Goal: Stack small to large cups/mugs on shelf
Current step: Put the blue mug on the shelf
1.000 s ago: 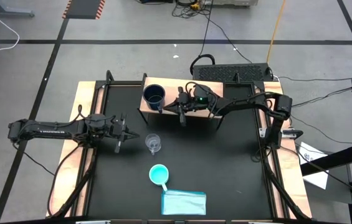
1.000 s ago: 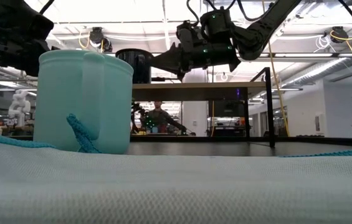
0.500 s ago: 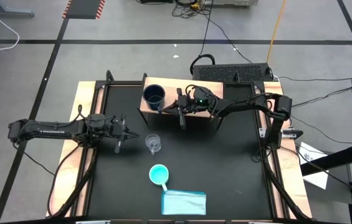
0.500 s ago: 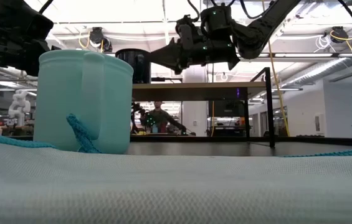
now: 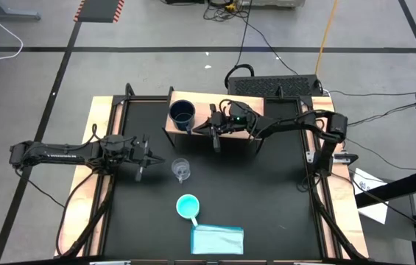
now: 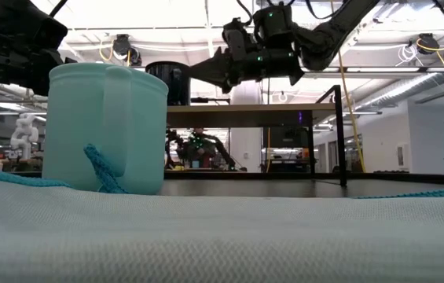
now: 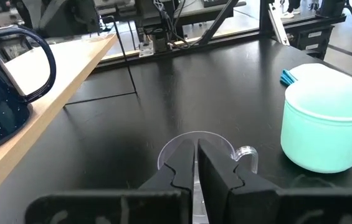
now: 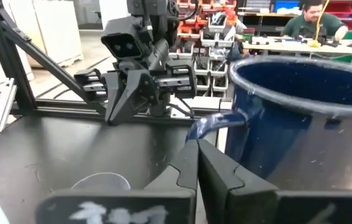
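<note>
navy mug: my right claw, fingers pressed together, sits just beside the big dark navy enamel mug on the light-wood shelf.
left claw: mine too, closed on nothing, just short of the small clear glass cup.
cups: three, counting the turquoise mug.

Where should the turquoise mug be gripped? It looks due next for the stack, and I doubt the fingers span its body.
Probably by the rim. The turquoise mug stands upright and open-topped, so come from above with one finger inside the wall, on the side away from the light blue cloth that touches it.

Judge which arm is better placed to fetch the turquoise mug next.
Left, probably. The left gripper hovers over the black table nearer the turquoise mug; the right gripper is up at the shelf beside the navy mug.
</note>
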